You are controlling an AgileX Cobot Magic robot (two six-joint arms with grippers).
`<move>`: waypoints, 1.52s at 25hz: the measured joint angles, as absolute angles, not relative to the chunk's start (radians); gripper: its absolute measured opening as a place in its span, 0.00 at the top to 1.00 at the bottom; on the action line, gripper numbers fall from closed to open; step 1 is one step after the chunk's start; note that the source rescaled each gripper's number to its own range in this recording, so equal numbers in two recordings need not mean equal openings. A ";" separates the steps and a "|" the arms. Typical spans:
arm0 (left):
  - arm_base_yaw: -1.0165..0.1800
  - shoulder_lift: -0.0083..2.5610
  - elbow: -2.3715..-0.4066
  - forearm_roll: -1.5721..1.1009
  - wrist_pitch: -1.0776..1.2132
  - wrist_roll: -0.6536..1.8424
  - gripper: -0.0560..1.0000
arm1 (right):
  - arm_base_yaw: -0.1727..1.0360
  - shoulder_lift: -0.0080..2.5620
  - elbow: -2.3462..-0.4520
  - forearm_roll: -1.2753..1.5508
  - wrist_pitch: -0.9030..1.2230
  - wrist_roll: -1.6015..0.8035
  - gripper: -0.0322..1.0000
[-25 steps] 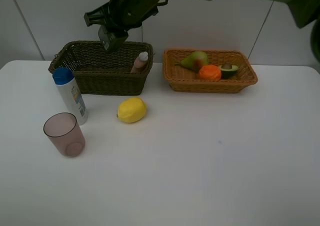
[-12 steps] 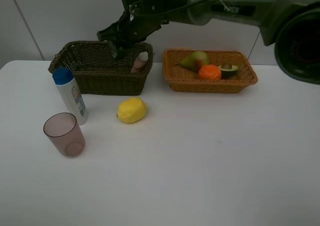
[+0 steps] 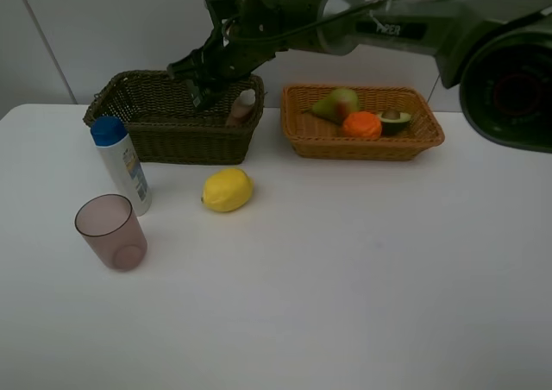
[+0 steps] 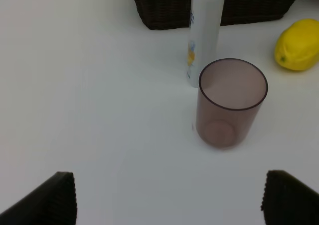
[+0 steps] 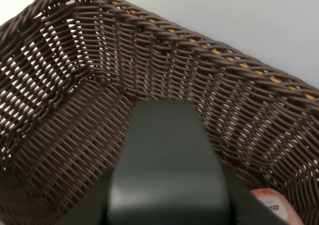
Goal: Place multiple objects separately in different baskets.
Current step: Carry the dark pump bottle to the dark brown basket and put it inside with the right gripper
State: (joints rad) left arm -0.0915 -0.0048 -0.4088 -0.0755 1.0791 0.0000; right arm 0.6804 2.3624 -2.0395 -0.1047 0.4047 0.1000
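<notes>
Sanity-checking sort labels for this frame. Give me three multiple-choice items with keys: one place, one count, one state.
1. Where is the lemon?
A. inside the dark basket
B. on the table, in front of that basket
C. held in the air

2. How many fruits lie in the tan basket?
A. one
B. five
C. three

3. The pinkish cup is:
A. upright
B. on its side
C. upside down

Key:
1 B: the lemon rests on the bare tabletop just outside the dark basket's front wall.
2 C: the pear, the orange and the avocado half are in it.
3 A: its open rim faces up in both the high view and the left wrist view.
</notes>
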 joint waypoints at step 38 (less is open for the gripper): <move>-0.092 -0.005 -0.409 -0.075 1.079 0.000 0.00 | 0.671 2.415 -2.040 -0.084 0.434 0.100 0.74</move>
State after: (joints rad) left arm -0.0915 -0.0048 -0.4088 -0.0755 1.0791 0.0000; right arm 0.6709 2.4148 -2.0404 -0.0838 0.4344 0.1000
